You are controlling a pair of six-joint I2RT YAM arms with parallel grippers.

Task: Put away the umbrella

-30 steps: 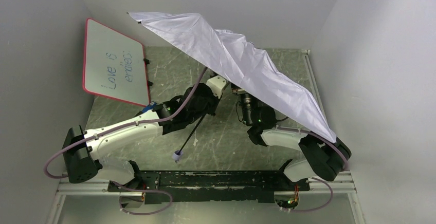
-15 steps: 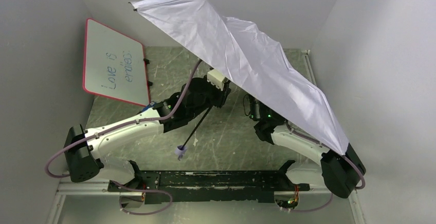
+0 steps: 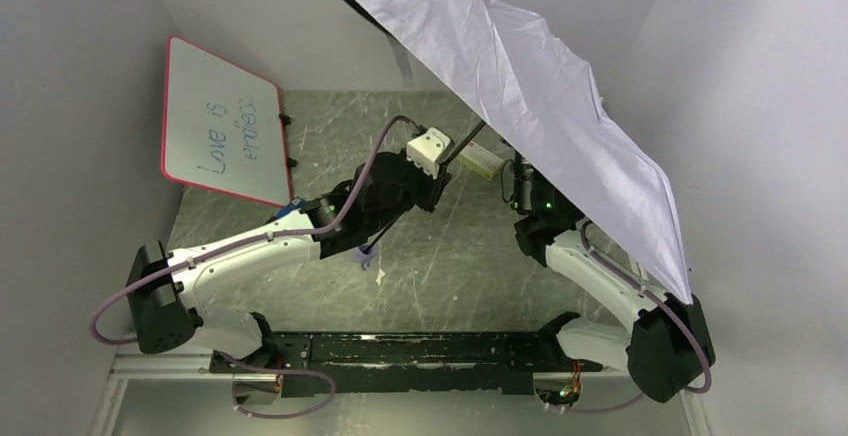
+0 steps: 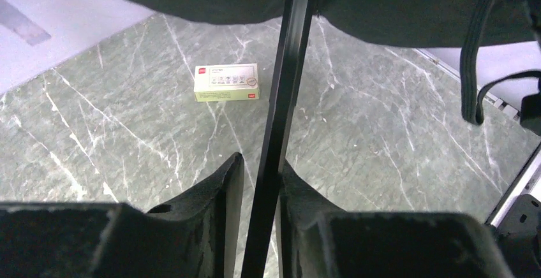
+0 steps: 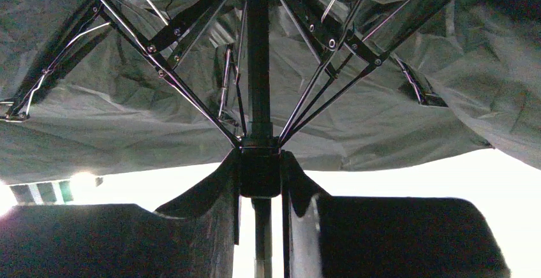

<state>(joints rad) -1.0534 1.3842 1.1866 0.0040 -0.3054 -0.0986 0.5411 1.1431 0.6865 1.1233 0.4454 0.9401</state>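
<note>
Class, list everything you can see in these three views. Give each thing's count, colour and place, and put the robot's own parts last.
umbrella: one, open, pale lavender-white canopy with black shaft and ribs, raised over the right side
whiteboard: one, red-framed with handwritten words, by the left wall
small box: one, cream with a red mark, lying flat on the table
table: one, grey-green marbled, under both arms
left arm: one, white and black, reaching to the centre
right arm: one, white and black, under the canopy
left gripper: one, black, fingers either side of the shaft
right gripper: one, black, closed on the umbrella's rib hub
</note>
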